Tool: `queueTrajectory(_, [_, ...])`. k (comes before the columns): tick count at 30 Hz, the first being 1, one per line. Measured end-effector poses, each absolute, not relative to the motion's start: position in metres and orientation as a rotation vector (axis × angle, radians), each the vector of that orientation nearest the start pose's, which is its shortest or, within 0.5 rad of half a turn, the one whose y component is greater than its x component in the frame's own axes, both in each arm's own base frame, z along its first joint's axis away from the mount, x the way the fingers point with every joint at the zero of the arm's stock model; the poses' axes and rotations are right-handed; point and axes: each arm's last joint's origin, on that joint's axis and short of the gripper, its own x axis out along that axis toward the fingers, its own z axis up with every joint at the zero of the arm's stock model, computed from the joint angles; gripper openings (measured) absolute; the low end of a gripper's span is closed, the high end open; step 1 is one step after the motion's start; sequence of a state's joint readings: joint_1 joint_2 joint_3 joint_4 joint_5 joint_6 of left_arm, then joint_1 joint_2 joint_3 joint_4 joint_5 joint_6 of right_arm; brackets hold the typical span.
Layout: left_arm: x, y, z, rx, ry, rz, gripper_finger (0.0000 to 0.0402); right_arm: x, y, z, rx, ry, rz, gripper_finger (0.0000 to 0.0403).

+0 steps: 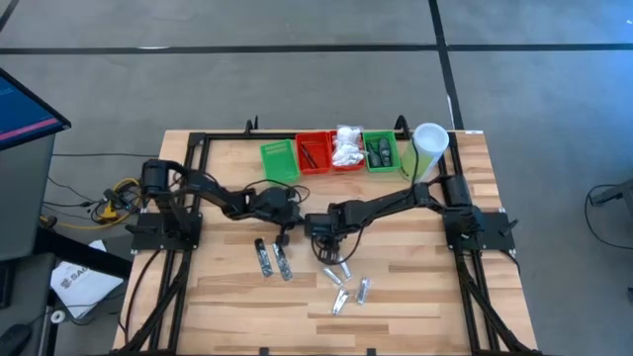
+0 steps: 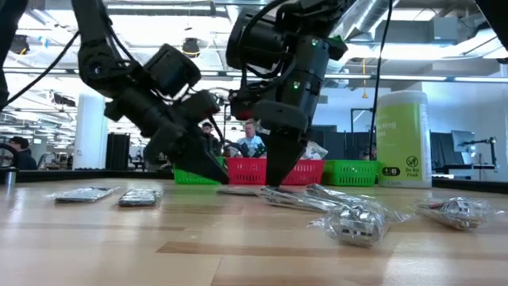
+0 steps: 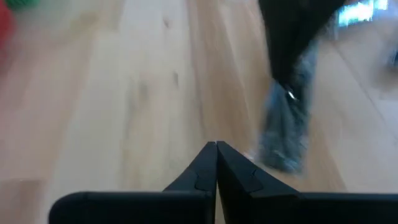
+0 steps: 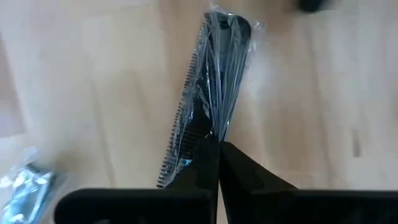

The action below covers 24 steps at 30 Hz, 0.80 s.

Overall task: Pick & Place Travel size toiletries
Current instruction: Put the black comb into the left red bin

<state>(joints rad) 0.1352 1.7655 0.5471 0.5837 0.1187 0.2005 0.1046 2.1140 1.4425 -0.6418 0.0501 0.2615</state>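
Right wrist view shows the right tool (image 4: pixel 217 147) pinched shut on the plastic wrap of a black comb (image 4: pixel 208 93) lying on the table (image 4: pixel 93 93) (left tool (image 3: pixel 216 148) closed, empty, nearby), so thin film could slip free on lifting.

Pale green cylinder (image 2: pixel 405 139) with faint print and two round symbols, wording too small to read

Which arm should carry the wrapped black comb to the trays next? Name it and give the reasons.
Right. Its end effector is shut on the wrapped black comb at the table's middle. The left end effector is shut on nothing, over bare wood beside it.
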Motion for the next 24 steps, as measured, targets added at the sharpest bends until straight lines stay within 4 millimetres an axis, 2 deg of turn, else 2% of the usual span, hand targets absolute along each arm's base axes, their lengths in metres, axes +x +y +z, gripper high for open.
queueTrajectory(6, [0.272,0.034,0.105,0.091,0.597,-0.028,0.0,0.415,0.047,0.148,0.063,1.33,-0.127,0.0])
queueTrajectory(14, [0.259,0.03,0.097,0.034,0.629,-0.023,0.0,0.426,0.045,0.186,-0.017,1.297,-0.155,0.0])
queueTrajectory(18, [0.255,0.029,0.094,0.008,0.641,-0.021,0.0,0.428,0.036,0.204,-0.053,1.317,-0.199,0.0])
queueTrajectory(24, [0.251,0.02,0.09,-0.047,0.66,-0.023,0.0,0.427,0.008,0.23,-0.095,1.337,-0.34,0.0])
